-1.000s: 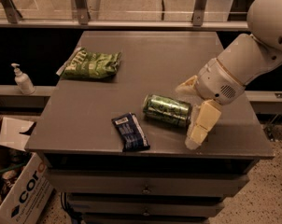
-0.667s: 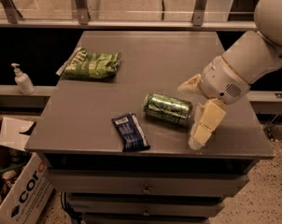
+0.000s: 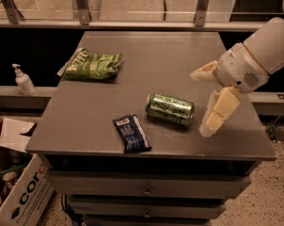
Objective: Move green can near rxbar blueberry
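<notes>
At your far left a pump bottle [image 3: 23,79] stood on a ledge beside the tabletop [image 3: 170,55]. Below it, a cardboard box [image 3: 20,192] sat on the floor, its contents too dim to make out. A chip bag [image 3: 92,66] lay at the tabletop's back left. The rxbar [image 3: 131,133] lay near the front edge, with the can [image 3: 170,109] on its side just right of it, not touching. Your end effector [image 3: 200,102] hung just right of the can, fingers [image 3: 219,109] spread wide, gripping nothing and narrowly clear of the can.
</notes>
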